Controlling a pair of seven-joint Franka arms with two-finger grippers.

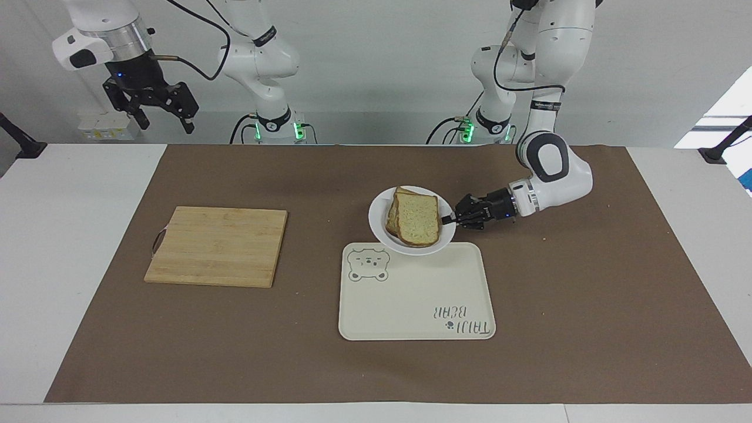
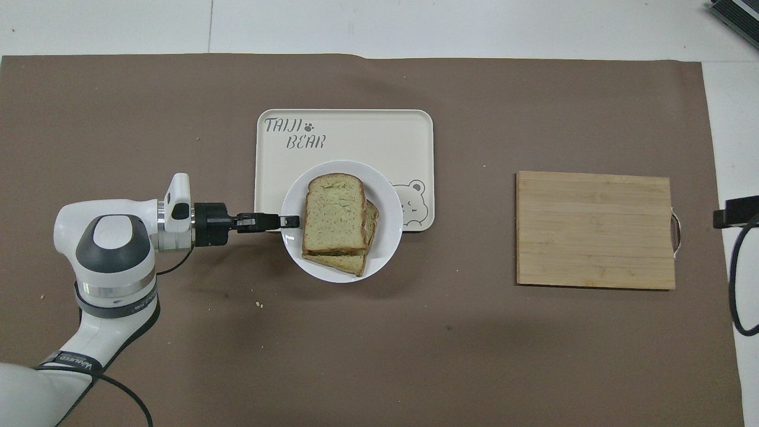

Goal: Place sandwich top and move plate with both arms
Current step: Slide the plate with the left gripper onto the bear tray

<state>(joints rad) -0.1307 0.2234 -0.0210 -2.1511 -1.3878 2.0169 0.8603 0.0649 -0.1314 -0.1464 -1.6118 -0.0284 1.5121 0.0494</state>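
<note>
I am carrying out the plate-moving step: the sandwich top (image 1: 418, 219) is already lying on the lower slice, slightly askew, so the stacking part looks done. My left gripper (image 1: 447, 220) is gripping the plate (image 1: 379, 229) by its rim, jaws pinched narrow on the edge at the left arm's end of the desk, my wrist lying nearly level and low over the brown mat (image 1: 587, 282).

In the facing view the plate is overlapping the tray (image 1: 411, 305) along the tray's edge nearest to me, and the overhead view shows it covering part of the bear drawing (image 2: 415, 204). I judge the plate is lifted or just riding over the tray lip, though I cannot tell which for certain.

My right gripper (image 1: 154, 104) is waiting high above the right arm's end of the desk, jaws spread wide and holding nothing, well apart from the cutting board (image 1: 218, 245) below.

Next I am judging that the plate needs carrying further over the tray until it is fully inside the rim, kept level so the loose top slice is not sliding off, then lowered gently before I let go of the rim.
</note>
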